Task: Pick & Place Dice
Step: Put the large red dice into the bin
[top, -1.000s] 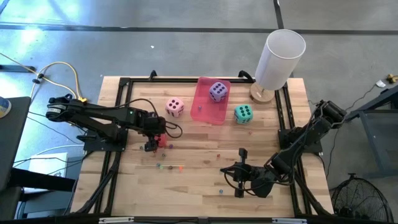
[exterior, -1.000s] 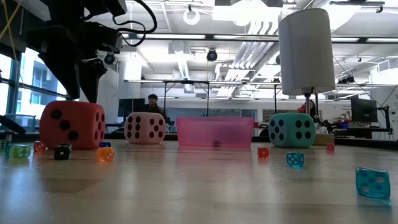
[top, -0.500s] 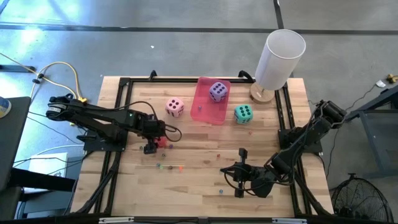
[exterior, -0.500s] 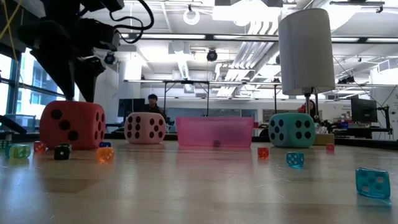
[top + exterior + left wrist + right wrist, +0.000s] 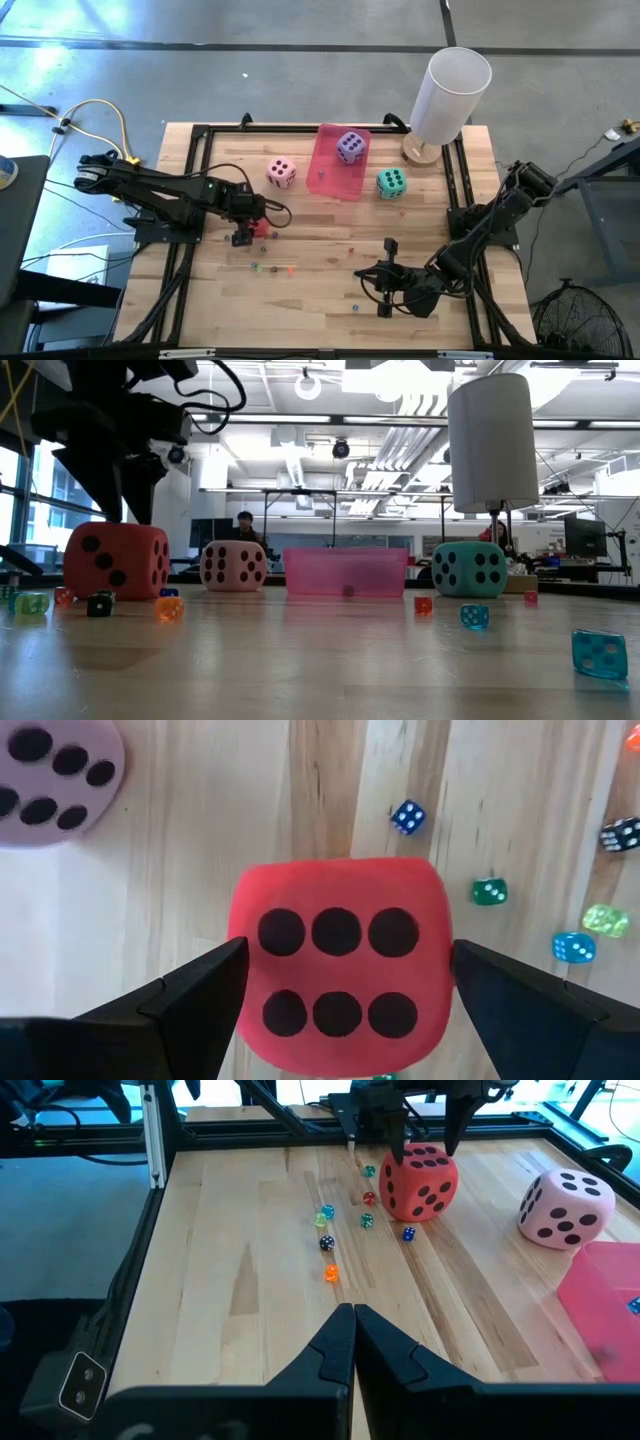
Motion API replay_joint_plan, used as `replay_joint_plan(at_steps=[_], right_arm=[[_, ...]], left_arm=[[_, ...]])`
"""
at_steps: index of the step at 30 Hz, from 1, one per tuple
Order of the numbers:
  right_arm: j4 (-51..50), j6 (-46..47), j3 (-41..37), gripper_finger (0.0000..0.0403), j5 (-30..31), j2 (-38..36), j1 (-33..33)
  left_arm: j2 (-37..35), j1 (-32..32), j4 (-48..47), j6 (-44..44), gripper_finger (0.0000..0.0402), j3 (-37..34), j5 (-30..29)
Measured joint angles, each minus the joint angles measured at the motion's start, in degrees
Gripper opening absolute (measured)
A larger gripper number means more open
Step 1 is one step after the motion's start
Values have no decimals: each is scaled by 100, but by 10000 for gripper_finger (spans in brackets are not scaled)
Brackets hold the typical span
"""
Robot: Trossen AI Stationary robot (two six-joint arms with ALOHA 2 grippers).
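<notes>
Left gripper: fingers spread, straddling the red die, poised over it near the table's left edge; not yet closed on it.
Red die: square, six up.
Right gripper: fingers pressed together, parked near the front edge, farther off.

From above, the left gripper covered nearly all of the red die, leaving only a sliver. In the left wrist view the pink die was cut off at the picture's edge. In the right wrist view the pink tray ran off the edge and looked blurred. In the low view the purple die was hidden inside the tray. From above, the tiny dice were too small to read.
</notes>
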Motion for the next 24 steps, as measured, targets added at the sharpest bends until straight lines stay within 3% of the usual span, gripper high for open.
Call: replay_joint_plan(at_steps=[18,24], right_arm=[[0,0,0,1,0,0,-4],[-1,-2,0,1,0,0,-4]], left_arm=[[-11,212,151,-25,339,-180,-93],[-7,212,147,-37,339,-203,-390]])
